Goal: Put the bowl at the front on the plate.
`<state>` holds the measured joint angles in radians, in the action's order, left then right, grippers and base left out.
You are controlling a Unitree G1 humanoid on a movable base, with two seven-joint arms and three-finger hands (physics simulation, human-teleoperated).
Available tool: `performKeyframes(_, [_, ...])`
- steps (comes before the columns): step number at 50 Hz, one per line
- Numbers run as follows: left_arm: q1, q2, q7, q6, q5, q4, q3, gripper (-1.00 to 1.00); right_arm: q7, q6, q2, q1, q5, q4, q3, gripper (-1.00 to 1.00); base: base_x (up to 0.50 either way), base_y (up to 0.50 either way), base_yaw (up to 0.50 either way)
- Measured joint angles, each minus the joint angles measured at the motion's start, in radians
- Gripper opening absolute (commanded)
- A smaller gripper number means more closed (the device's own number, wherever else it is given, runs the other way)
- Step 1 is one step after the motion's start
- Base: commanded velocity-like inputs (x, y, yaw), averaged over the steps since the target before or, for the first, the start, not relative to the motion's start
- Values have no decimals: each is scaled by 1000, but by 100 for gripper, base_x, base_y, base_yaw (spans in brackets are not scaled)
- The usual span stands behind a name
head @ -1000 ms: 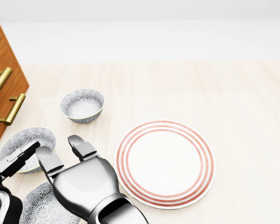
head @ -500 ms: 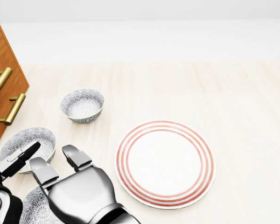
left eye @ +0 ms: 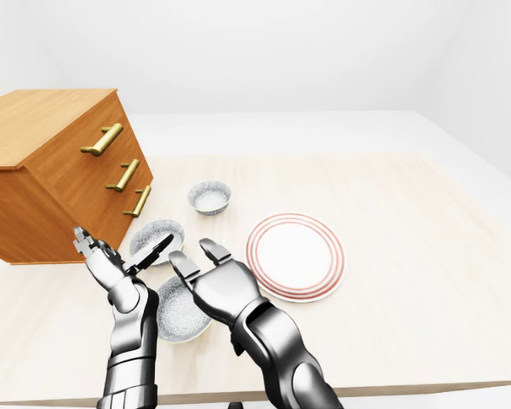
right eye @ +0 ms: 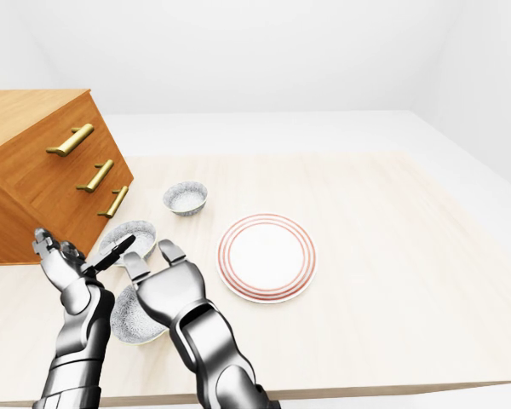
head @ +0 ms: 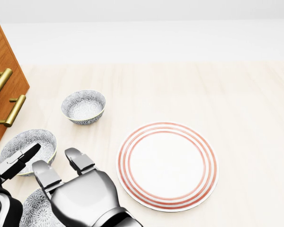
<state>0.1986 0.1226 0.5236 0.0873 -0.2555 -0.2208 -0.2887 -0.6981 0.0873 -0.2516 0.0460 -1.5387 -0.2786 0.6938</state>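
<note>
**Change since a second ago:** the right hand [head: 83, 196] sits lower in the head view, its fingers drawn down toward the bottom edge. Over the last half second it has barely shifted. The bowls, plate and camera are unchanged.

**Right hand:** fingers spread apart and closed on nothing. It is poised over the front bowl [left eye: 175, 317]; contact cannot be judged.

**Left hand** [left eye: 111, 266]: fingers closed together and empty, at the left of the front bowl.

**Front bowl:** grey-patterned, upright on the table at the bottom left of the head view. It is largely covered by the right hand and is not on the plate.

**Plate** [head: 167, 165]: white with red rings at the rim, lying flat and bare, to the right of the front bowl and apart from it.

**Middle bowl** [head: 28, 144]: same pattern, beside the chest, above the front bowl in the head view.

**Far bowl** [head: 84, 107]: same pattern, higher in the head view, standing alone.

**Chest of drawers** [left eye: 60, 170]: orange-brown wood, at the left on the table, with three brass bar handles [left eye: 102, 139] showing.

**Tabletop** [left eye: 409, 273]: pale wood with faint plank lines, wide and bare to the right of the plate.

**Room:** plain white walls [left eye: 281, 51] and a white floor [left eye: 324, 128] beyond the table's upper edge.
</note>
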Motion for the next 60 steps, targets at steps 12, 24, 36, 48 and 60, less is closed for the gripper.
performKeyframes(12, [0,0,0,0,0,-1,0,100,0,0,3,4,30,50,-5,100,0,0,0])
performKeyframes(24, [-1,-1,0,0,0,2,-1,100,0,0,-10,29,54,104,-13,100,0,0,0])
performKeyframes(36, [1,0,0,0,0,-2,0,100,0,0,-38,80,77,151,-47,100,0,0,0])
performKeyframes(48, [3,1,0,0,-1,-9,0,100,0,-3,-56,100,117,226,-64,100,0,0,0])
performKeyframes(60, [3,1,0,0,-2,-7,1,100,0,-9,-64,105,153,277,-63,100,0,0,0])
